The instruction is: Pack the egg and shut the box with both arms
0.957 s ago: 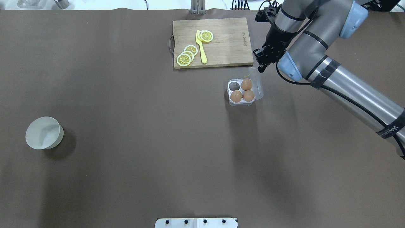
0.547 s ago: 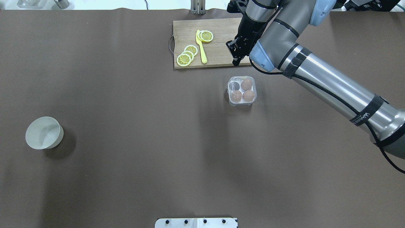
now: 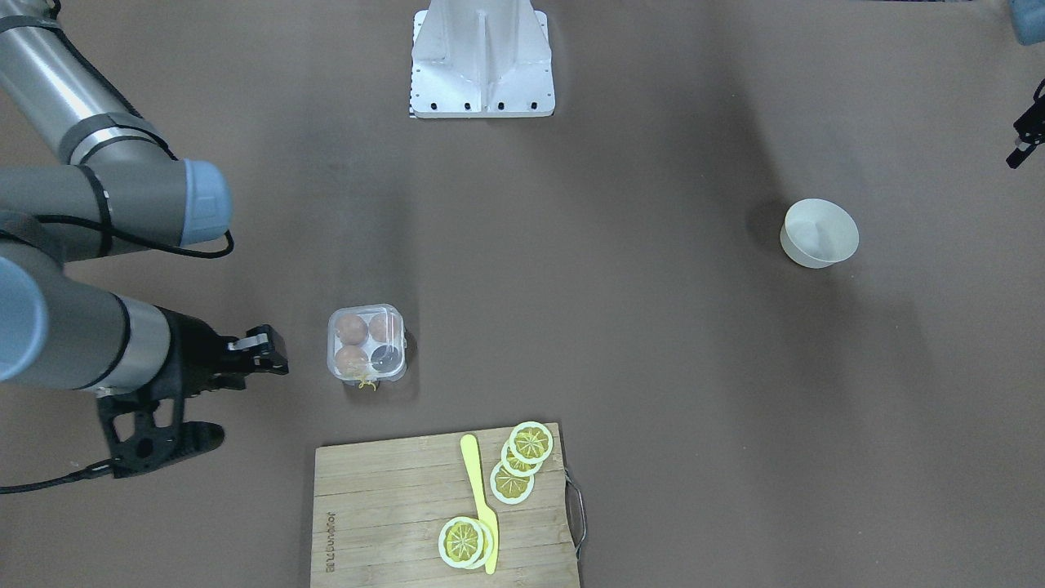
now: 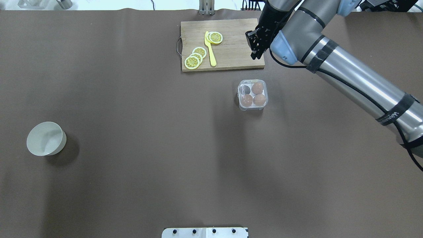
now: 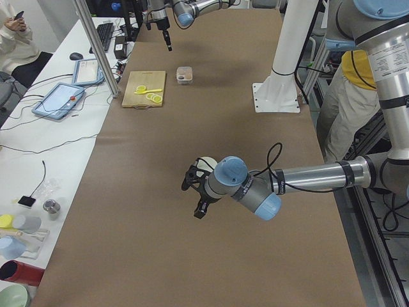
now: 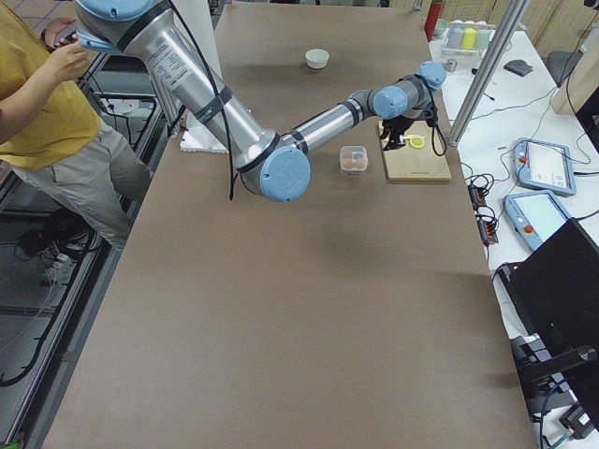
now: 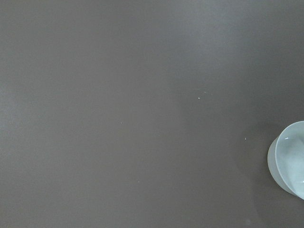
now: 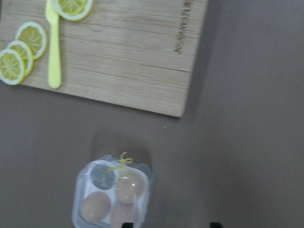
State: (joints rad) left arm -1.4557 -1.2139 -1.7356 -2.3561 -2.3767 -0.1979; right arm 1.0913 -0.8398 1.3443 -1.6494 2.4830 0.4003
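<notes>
The box [image 4: 252, 95] stands on the brown table with its clear lid down. Under the lid lie three orange-brown eggs [image 4: 257, 88] and one empty cell at the far left. It also shows in the front-facing view [image 3: 367, 343] and in the right wrist view [image 8: 112, 197], with a yellow string [image 8: 124, 159] at its far edge. My right gripper [image 4: 253, 49] is open and empty, raised over the right end of the cutting board, clear of the box. My left gripper [image 5: 197, 195] hovers near the white bowl, far from the box. I cannot tell if it is open.
A wooden cutting board [image 4: 234, 53] with lemon slices [image 4: 195, 58] and a yellow knife [image 4: 210, 49] lies just beyond the box. A white bowl [image 4: 46, 138] stands far left. The white base block [image 4: 205, 232] is at the near edge.
The box lid, open a second ago, now lies shut. My right gripper swept left past the box, then moved back right and farther away, over the board's right end.
</notes>
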